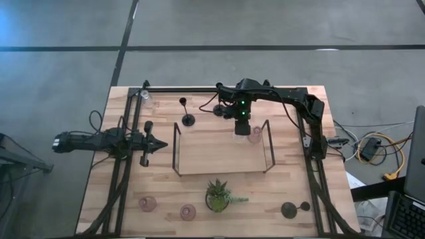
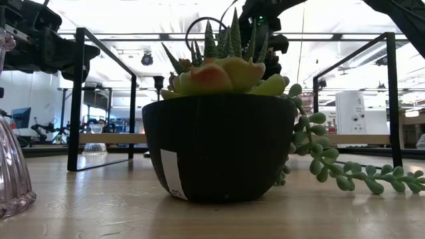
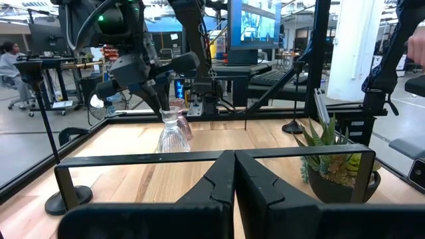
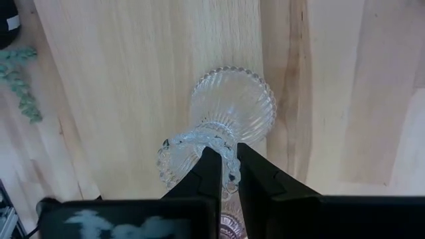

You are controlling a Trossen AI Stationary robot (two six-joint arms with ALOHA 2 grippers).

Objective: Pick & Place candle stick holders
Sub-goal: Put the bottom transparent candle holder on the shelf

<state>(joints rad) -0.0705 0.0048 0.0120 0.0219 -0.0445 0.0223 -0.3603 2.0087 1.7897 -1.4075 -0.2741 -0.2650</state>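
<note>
My right gripper (image 1: 240,128) hangs over the far right part of the wooden tray (image 1: 212,156) and is shut on a clear ribbed glass candle holder (image 4: 229,109). A pink glass holder (image 1: 255,137) stands right beside it on the tray. A thin black holder (image 1: 188,119) stands on its round base just past the tray's far left corner. Two pink glass holders (image 1: 147,203) (image 1: 188,212) and a black one (image 1: 290,210) are near the table's front edge. My left gripper (image 1: 161,143) is shut and empty to the left of the tray. My right gripper pinches the clear holder's beaded top rim (image 4: 226,154) between its two fingers (image 4: 211,174). It seems that one finger is inside the cup and one outside. The fingers come from above, slanting down. The holder stands roughly upright with its ribbed base (image 3: 171,143) down at the tray board; whether it rests there I cannot tell.
A small potted succulent (image 1: 219,196) stands in front of the tray, with a trailing sprig to its right. The tray's black wire frame (image 1: 176,146) rises at both ends. A clear glass holder (image 1: 144,96) stands at the far left corner. A person sits in the room behind the table (image 3: 10,56).
</note>
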